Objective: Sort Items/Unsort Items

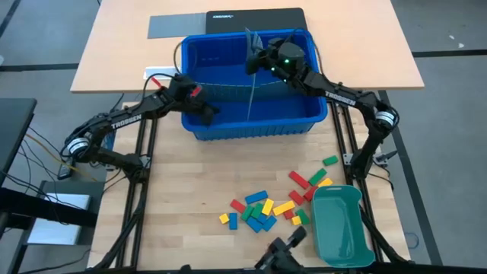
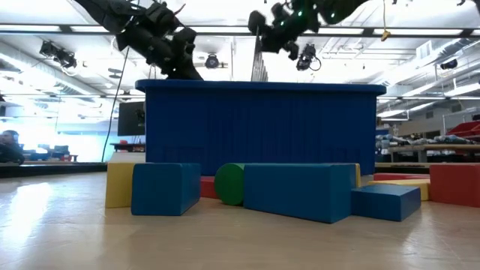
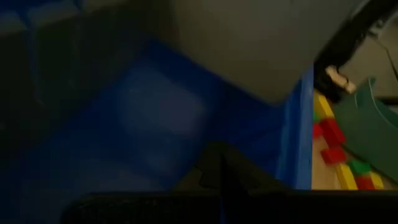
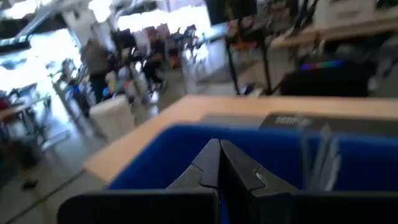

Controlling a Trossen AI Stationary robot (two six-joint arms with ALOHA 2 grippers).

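Both grippers sit at the blue bin (image 1: 251, 122), far side of the surface: left gripper (image 1: 207, 110) at its near-left wall, right gripper (image 1: 255, 59) above the grey divider (image 1: 249, 99). Jaws together on both, nothing held. We'd judge the next step needs the right arm brought down to the blocks (image 1: 262, 209) w/ jaws opened first. Blocks lie loose near the front edge; the green tray (image 1: 342, 228) beside them looks empty.

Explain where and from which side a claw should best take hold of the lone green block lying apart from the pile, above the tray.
Probably across the two long sides of the green block, at its middle, coming straight down from above. It lies flat on the table, slightly angled, with bare wood on all sides, so the claw would turn to match its tilt. The nearest red block leaves room.
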